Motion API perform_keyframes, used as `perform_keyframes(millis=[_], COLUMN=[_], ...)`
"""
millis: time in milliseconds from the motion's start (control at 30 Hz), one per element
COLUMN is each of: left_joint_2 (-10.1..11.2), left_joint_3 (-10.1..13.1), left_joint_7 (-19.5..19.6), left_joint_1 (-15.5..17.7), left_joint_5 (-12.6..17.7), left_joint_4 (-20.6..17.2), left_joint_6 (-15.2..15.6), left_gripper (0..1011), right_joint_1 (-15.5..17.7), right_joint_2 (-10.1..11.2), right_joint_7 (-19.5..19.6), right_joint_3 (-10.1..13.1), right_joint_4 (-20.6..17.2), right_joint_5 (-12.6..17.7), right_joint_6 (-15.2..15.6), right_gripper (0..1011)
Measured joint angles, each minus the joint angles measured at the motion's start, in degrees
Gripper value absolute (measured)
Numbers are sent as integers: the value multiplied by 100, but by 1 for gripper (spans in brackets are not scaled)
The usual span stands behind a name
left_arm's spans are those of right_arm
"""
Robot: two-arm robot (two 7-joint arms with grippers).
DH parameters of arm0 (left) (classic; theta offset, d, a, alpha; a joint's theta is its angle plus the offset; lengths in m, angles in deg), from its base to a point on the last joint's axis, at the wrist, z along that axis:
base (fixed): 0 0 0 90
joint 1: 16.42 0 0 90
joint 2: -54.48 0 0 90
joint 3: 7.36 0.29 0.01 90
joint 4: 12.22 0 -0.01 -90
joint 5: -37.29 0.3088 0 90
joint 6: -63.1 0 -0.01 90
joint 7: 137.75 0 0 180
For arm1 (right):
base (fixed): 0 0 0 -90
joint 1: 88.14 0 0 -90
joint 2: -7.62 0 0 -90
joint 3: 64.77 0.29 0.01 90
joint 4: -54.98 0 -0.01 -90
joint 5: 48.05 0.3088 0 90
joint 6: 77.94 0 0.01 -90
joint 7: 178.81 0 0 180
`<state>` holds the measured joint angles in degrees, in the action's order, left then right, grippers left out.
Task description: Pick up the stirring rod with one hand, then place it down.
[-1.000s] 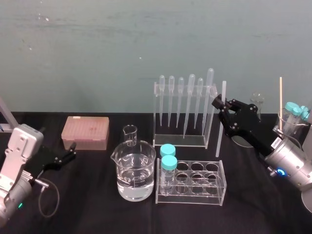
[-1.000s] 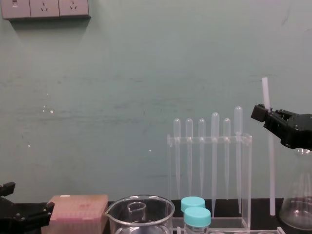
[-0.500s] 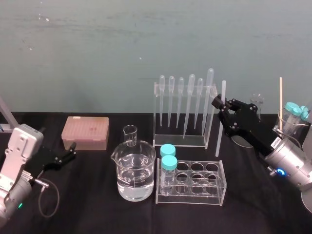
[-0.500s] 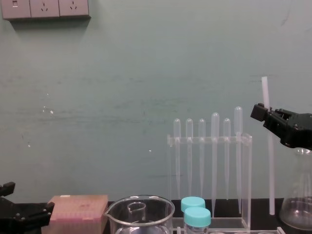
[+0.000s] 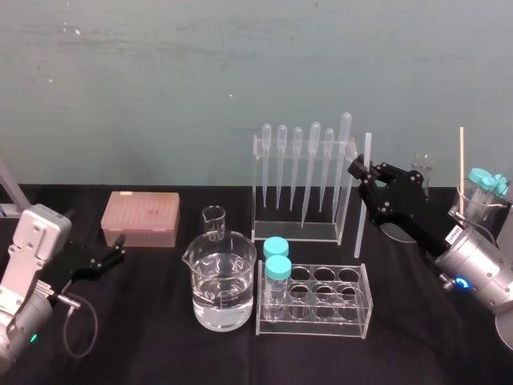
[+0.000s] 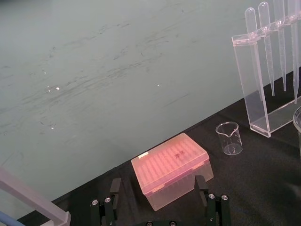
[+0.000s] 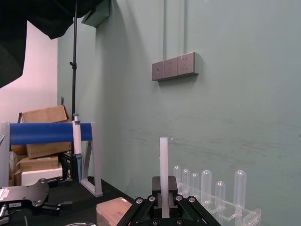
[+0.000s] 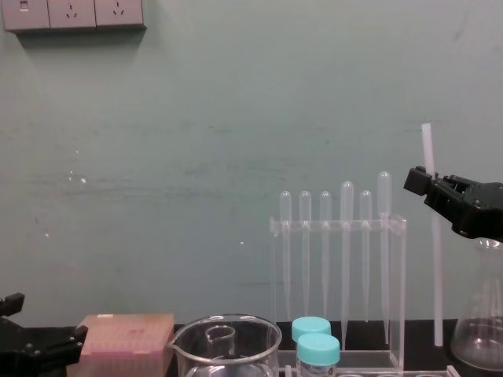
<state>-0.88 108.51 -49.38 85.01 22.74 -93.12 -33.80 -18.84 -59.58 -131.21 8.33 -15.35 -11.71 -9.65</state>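
Right gripper (image 5: 362, 170) clamps the stirring rod (image 5: 362, 216) upright, just right of the pipette rack (image 5: 295, 233). The right wrist view shows the grip head-on. Left gripper (image 5: 119, 249) is parked left, fingers spread wide.

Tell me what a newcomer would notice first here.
The right gripper holds a white stirring rod upright, just right of the pipette rack at the back. Nearer the front stands a beaker of clear liquid beside two blue-capped tubes. The left gripper sits parked and open at far left.
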Motion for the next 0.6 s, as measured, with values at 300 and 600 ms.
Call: perform_keyframes(millis=[300, 600], left_joint_2=[0, 0], left_joint_3=[0, 0], left_joint_7=[0, 0], left_joint_1=[0, 0], left_joint_5=[0, 0], left_joint_4=[0, 0], left_joint_6=[0, 0], left_gripper=[1000, 1000], right_joint_1=[0, 0], right_joint_2=[0, 0], right_joint_7=[0, 0], right_joint_3=[0, 0], right_joint_4=[0, 0], right_joint_5=[0, 0], right_joint_6=[0, 0], right_gripper=[71, 71])
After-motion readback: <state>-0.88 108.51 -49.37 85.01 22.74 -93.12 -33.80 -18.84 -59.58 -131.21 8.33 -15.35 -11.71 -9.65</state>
